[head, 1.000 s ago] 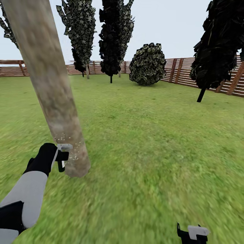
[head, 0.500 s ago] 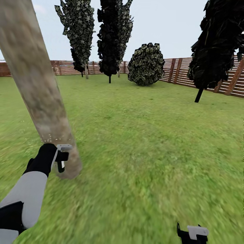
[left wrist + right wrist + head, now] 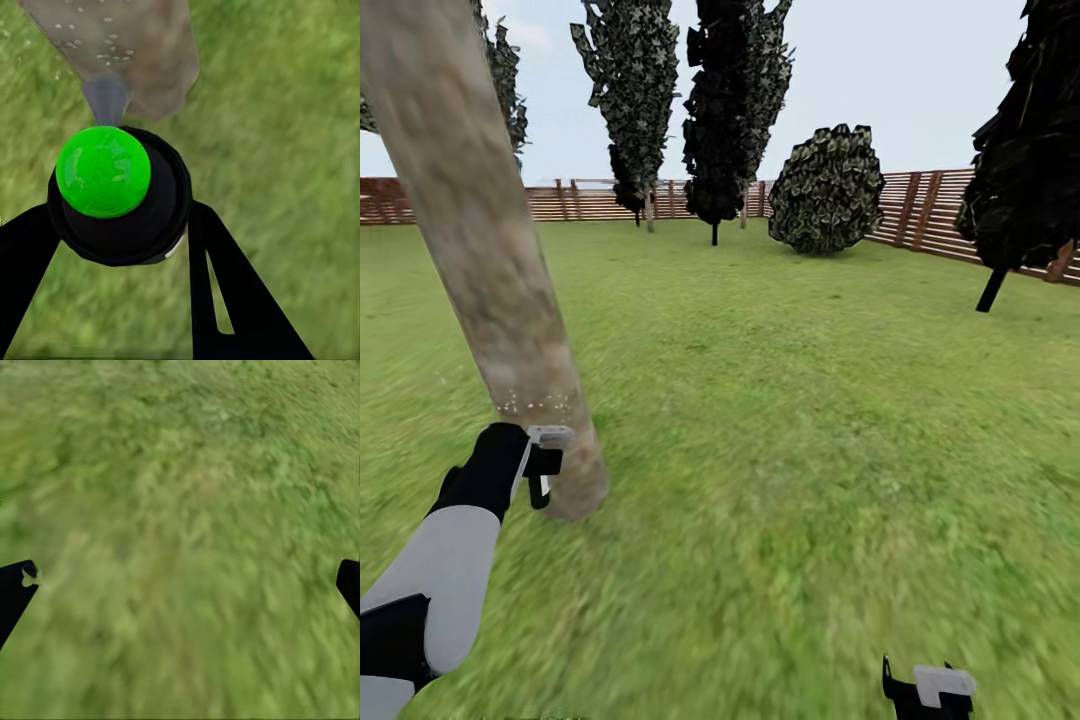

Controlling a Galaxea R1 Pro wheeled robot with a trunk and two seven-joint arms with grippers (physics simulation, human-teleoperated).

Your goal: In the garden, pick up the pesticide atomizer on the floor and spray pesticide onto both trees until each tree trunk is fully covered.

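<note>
A pale beige-grey tree trunk [image 3: 490,260] leans across the left of the head view, rising from the garden lawn [image 3: 810,420]. Fine white spray droplets [image 3: 535,403] speckle it low down. My left gripper [image 3: 540,468] hangs right beside the trunk's base. In the left wrist view, my left gripper [image 3: 120,225] is shut on the pesticide atomizer [image 3: 120,195], a black body with a bright green cap. Its grey nozzle [image 3: 105,101] points at the droplet-flecked tree trunk [image 3: 127,45]. My right gripper [image 3: 928,690] sits low at the lower right, and in its own wrist view my right gripper [image 3: 180,585] is open over bare grass.
Two tall near-black conifers [image 3: 735,100] and a round shrub [image 3: 828,190] stand far off by the brown slat fence [image 3: 930,205]. Another dark tree [image 3: 1030,130] leans at the right. Open grass stretches between me and them.
The camera has swung, so the far trees and fence sit further right in the picture. The droplets now lie in a band slightly higher on the trunk. Both arms hold their places.
</note>
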